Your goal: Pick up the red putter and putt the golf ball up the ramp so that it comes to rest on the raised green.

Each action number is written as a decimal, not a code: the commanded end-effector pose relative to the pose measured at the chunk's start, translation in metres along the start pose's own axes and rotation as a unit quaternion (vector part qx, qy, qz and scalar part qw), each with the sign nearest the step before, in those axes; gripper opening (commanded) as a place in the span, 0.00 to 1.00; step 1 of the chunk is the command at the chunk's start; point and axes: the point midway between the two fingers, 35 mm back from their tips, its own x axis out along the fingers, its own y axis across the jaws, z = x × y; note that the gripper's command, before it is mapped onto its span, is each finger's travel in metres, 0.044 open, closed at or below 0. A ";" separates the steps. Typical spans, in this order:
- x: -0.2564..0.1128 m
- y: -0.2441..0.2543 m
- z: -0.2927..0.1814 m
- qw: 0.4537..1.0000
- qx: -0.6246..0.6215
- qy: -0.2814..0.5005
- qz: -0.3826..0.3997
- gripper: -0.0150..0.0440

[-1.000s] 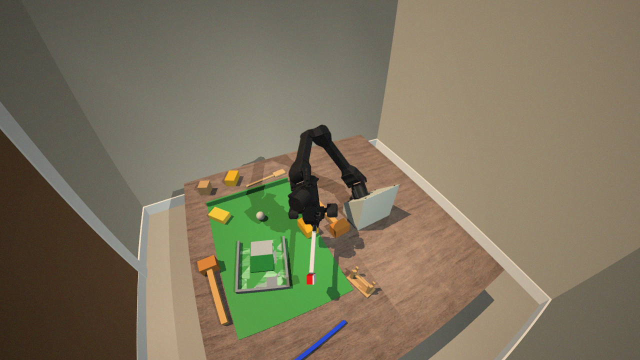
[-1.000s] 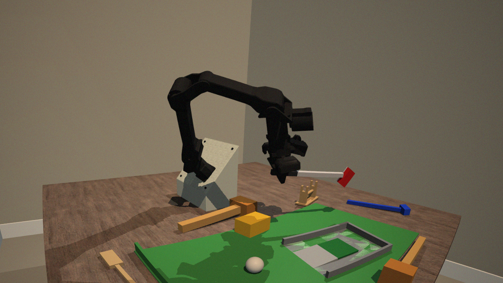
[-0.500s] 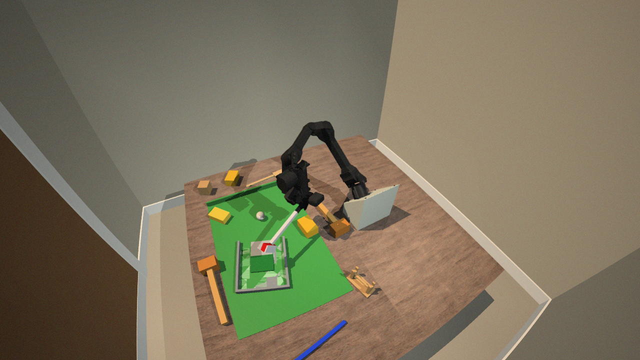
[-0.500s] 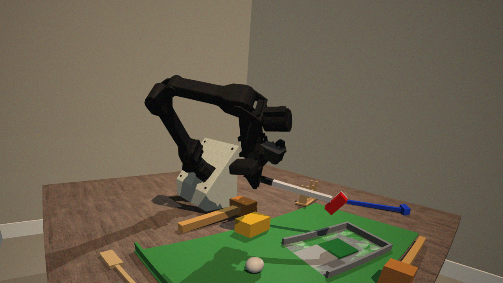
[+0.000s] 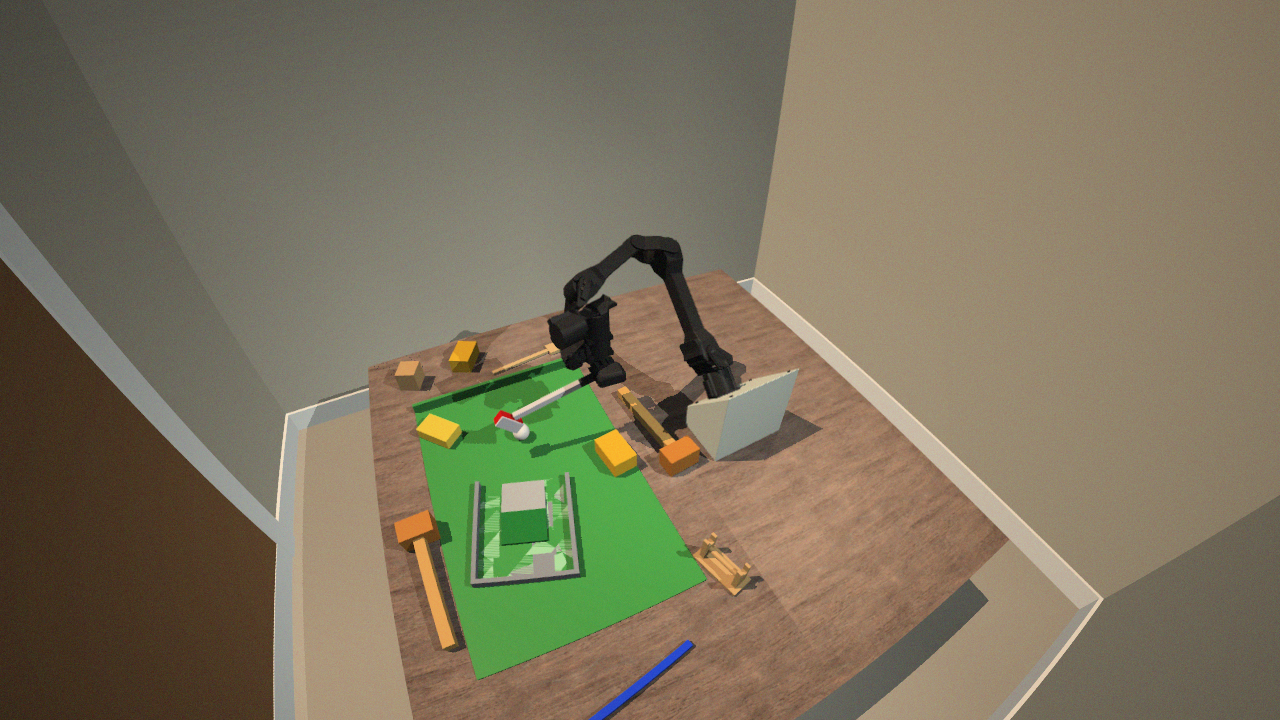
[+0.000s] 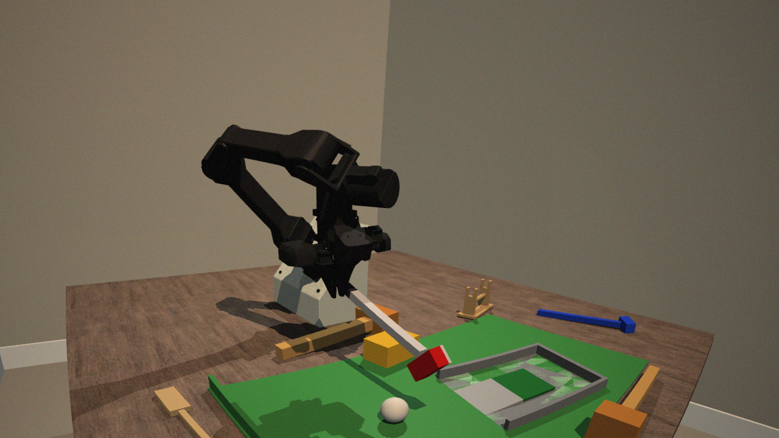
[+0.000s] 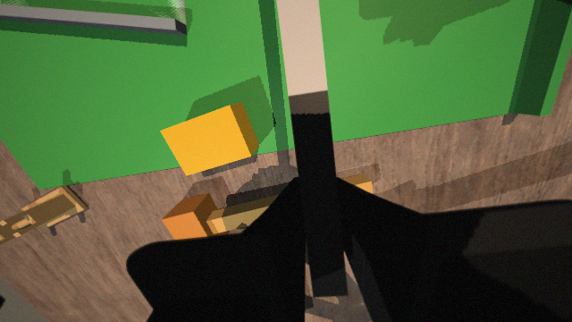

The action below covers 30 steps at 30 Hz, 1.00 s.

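Exterior: arm arched, end effector (image 5: 586, 379) (image 6: 338, 292) (image 7: 312, 182) pointing down, gripping red putter (image 5: 550, 399) (image 6: 387, 322) (image 7: 305, 54) by dark handle end.

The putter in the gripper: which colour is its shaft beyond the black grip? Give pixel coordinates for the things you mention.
White (image 6: 387, 321); the exterior view shows it best.

Small rm, plain walls w/ white baseboards (image 5: 895, 429) (image 6: 32, 353), wood-topped table (image 5: 859, 483) (image 6: 136, 310) (image 7: 112, 268), robot arm (image 5: 684, 304) (image 6: 261, 209); exact type unclear.

Blue club (image 5: 642, 678) (image 6: 580, 317) lying near wooden rack (image 5: 723, 565) (image 6: 475, 306) (image 7: 42, 214).
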 end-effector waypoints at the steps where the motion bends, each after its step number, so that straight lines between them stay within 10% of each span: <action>1: -0.001 -0.023 -0.011 0.998 0.061 -0.001 -0.016 0.25; 30: 0.047 -0.048 -0.023 0.992 0.125 -0.002 -0.032 0.25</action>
